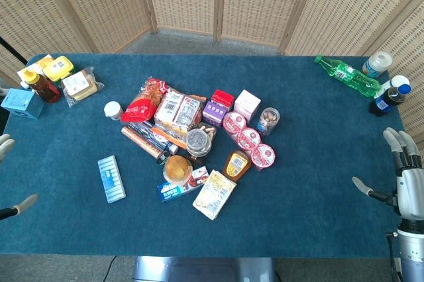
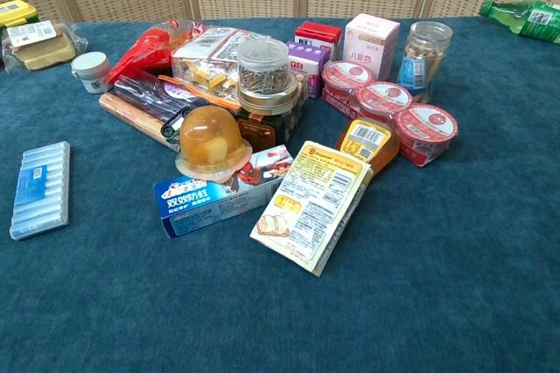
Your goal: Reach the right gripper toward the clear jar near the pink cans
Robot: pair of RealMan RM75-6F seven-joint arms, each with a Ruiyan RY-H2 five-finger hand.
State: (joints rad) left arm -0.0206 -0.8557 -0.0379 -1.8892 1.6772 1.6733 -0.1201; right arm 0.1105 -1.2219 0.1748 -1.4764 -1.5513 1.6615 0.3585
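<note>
The clear jar (image 1: 268, 120) (image 2: 423, 60) stands upright with a silver lid and brown sticks inside, just right of the pink cans (image 1: 249, 139) (image 2: 385, 102). The three pink cans lie in a diagonal row beside a pink carton (image 1: 246, 104). My right hand (image 1: 401, 173) hangs at the table's right edge, fingers spread and holding nothing, well to the right of the jar. My left hand (image 1: 5, 146) shows only as pale fingertips at the left edge, with nothing in it. Neither hand appears in the chest view.
A pile of snacks fills the middle: a round lidded tub (image 2: 262, 65), a jelly cup (image 2: 209, 141), a yellow packet (image 2: 312, 205), a honey bottle (image 2: 367, 144). A green bottle lies and a blue-capped one stands at the far right corner. A blue blister pack (image 1: 111, 178) lies left.
</note>
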